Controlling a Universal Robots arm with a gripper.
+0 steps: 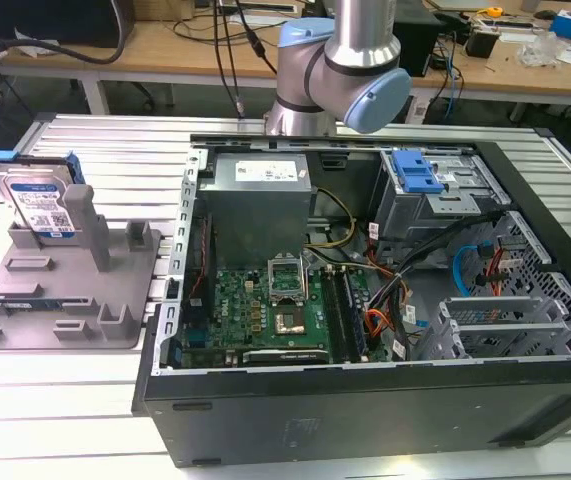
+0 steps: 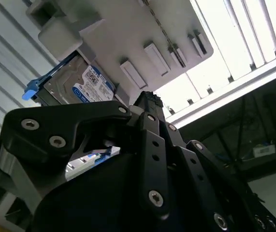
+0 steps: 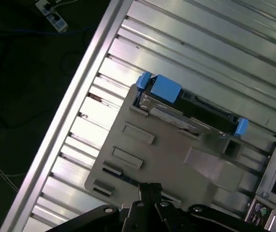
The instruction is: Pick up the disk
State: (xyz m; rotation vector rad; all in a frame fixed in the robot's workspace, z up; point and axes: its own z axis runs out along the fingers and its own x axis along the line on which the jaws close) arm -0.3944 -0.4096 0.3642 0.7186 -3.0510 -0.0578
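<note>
The disk is a silver hard drive with a white-and-blue label and blue rails. It stands upright on its edge in the grey fixture plate at the exterior view's left. In the second wrist view the disk shows its label beside the plate. The first wrist view looks down on the disk's top edge and the plate. My gripper is black, its fingertips meet and it is shut on nothing. It hangs well above the plate's near edge, apart from the disk, and its tip points at the plate.
An open computer case lies at the exterior view's right, with a motherboard, a power supply and a blue drive-bay latch. The arm's base and shoulder rise behind it. Everything rests on a slotted aluminium table, whose edge drops to a dark floor.
</note>
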